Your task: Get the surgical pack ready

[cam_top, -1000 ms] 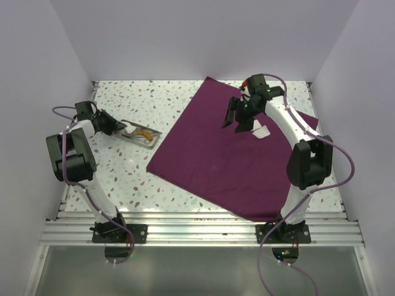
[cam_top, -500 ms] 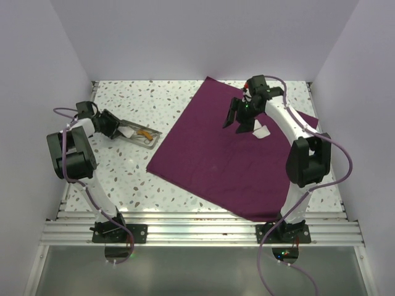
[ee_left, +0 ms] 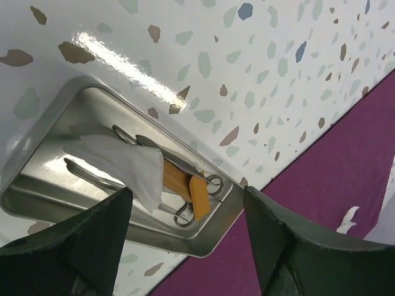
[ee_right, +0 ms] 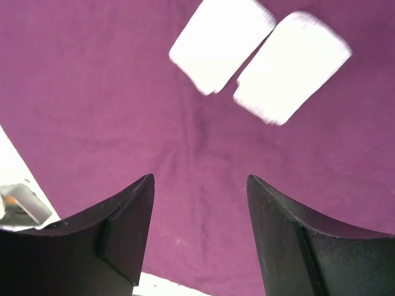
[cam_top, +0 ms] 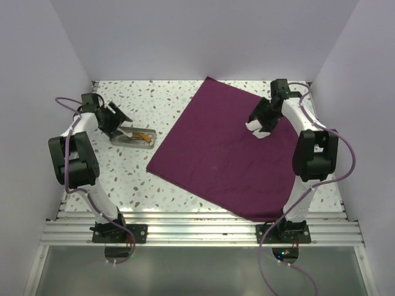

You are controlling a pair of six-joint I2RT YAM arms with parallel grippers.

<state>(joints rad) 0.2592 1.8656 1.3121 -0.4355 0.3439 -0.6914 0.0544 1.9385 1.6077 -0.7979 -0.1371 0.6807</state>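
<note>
The plum cloth (cam_top: 216, 154) lies spread flat on the speckled tabletop (cam_top: 123, 179). Near its right side we see two white gauze pads (ee_right: 222, 44) side by side, and the right jaws hang spread above the cloth, pinching nothing. Just left of the cloth, the metal tray (ee_left: 160, 237) holds ring-handled instruments (ee_left: 182, 213), an orange piece (ee_left: 196, 194) and a white gauze sheet (ee_left: 126, 163). The left jaws stand spread over the tray, empty.
</note>
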